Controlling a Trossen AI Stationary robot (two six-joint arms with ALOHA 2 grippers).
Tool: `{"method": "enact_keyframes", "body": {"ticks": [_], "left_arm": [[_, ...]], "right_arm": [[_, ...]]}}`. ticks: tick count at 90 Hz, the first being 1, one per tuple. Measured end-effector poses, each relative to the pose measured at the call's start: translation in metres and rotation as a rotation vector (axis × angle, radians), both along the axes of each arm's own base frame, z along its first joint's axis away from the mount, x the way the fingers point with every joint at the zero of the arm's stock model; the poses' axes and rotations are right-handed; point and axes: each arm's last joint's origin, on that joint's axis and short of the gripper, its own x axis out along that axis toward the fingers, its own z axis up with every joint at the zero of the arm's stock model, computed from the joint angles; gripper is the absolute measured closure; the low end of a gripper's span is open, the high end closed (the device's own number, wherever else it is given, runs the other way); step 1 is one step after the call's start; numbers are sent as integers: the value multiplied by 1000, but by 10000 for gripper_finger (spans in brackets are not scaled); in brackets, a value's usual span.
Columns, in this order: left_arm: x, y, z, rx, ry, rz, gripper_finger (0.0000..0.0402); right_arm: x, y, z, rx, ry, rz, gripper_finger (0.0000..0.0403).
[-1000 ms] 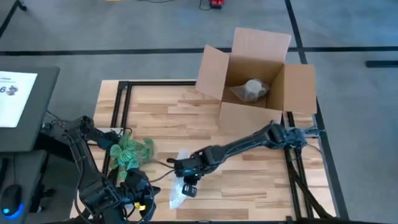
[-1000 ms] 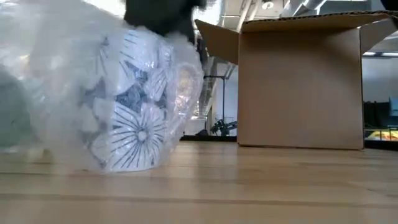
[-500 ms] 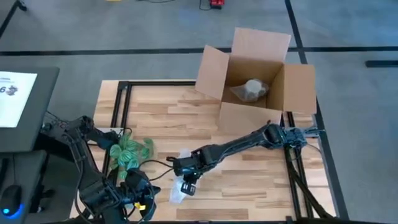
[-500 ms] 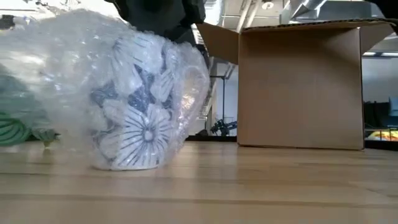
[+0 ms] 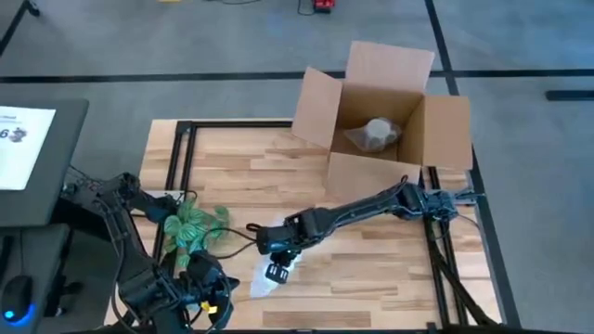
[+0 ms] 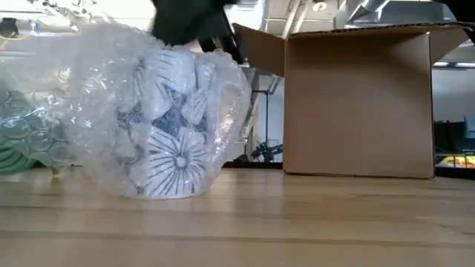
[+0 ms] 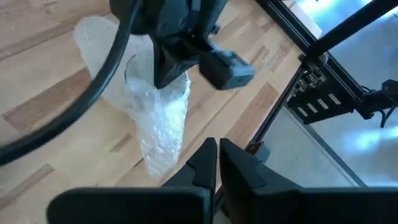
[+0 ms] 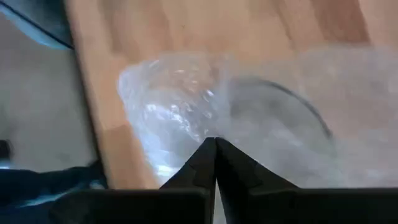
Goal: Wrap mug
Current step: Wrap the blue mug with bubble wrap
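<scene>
Pinching bubble wrap (image 6: 96,111) around mug (image 6: 174,137) on bench (image 5: 371,269) with closed right tool (image 8: 216,144); left tool (image 7: 218,149) closed, empty.

Digit "6" on white sheet (image 5: 20,144), far left.

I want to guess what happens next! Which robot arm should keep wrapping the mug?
Probably the right. Its gripper is right above the mug, shut on the bubble wrap around it. The left gripper is shut and holds nothing, waiting at the table's near edge.
</scene>
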Motion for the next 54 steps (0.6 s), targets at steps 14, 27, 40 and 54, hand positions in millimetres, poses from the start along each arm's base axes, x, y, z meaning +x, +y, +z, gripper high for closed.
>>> {"method": "enact_keyframes", "body": {"ticks": [14,27,40,54], "left_arm": [[0,0,0,-1,0,0,402],[0,0,0,-4,-1,0,402],[0,-1,0,-9,-1,-1,402],[0,-1,0,-11,0,0,402]], "right_arm": [[-2,-5,-27,-55,54,-25,403],[-4,-8,-43,-92,62,-47,403],[-6,-7,-48,-105,76,-48,403],[-6,-7,-31,-92,66,-39,397]]}}
